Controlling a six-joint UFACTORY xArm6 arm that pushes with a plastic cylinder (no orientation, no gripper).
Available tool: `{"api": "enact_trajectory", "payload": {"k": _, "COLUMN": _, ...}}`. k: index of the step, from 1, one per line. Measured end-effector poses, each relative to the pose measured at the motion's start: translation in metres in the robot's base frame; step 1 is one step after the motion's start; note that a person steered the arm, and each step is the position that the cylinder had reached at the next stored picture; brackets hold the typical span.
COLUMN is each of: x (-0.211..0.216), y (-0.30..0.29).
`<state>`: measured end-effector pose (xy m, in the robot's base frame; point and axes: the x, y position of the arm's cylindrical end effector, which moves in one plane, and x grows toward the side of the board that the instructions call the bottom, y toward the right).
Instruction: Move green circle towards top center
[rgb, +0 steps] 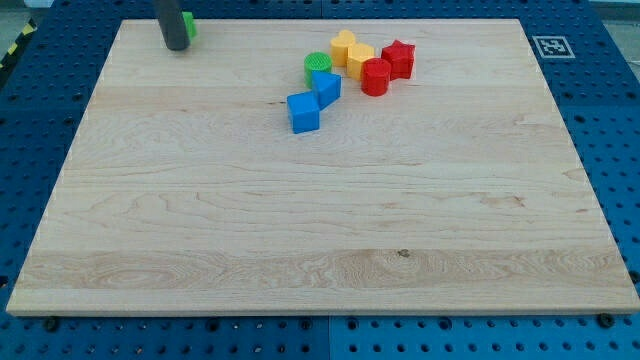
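The green circle stands on the wooden board near the view's top centre, touching a blue block just below it. My tip is at the view's top left, far to the left of the green circle. A second green block shows partly behind the rod, touching it on its right side; its shape is hidden.
A blue cube lies below the blue block. To the right of the green circle cluster a yellow heart, a yellow block, a red cylinder and a red star. A marker tag sits at the board's top right.
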<state>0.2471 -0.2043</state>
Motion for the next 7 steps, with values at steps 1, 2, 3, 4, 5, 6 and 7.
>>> {"api": "enact_trajectory", "payload": {"k": 1, "x": 0.020, "y": 0.030}}
{"api": "enact_trajectory", "payload": {"k": 2, "x": 0.038, "y": 0.078}}
{"api": "enact_trajectory", "payload": {"k": 3, "x": 0.040, "y": 0.082}}
{"api": "enact_trajectory", "payload": {"k": 4, "x": 0.040, "y": 0.082}}
{"api": "enact_trajectory", "payload": {"k": 5, "x": 0.041, "y": 0.099}}
{"api": "enact_trajectory", "payload": {"k": 6, "x": 0.051, "y": 0.135}}
{"api": "enact_trajectory", "payload": {"k": 7, "x": 0.079, "y": 0.159}}
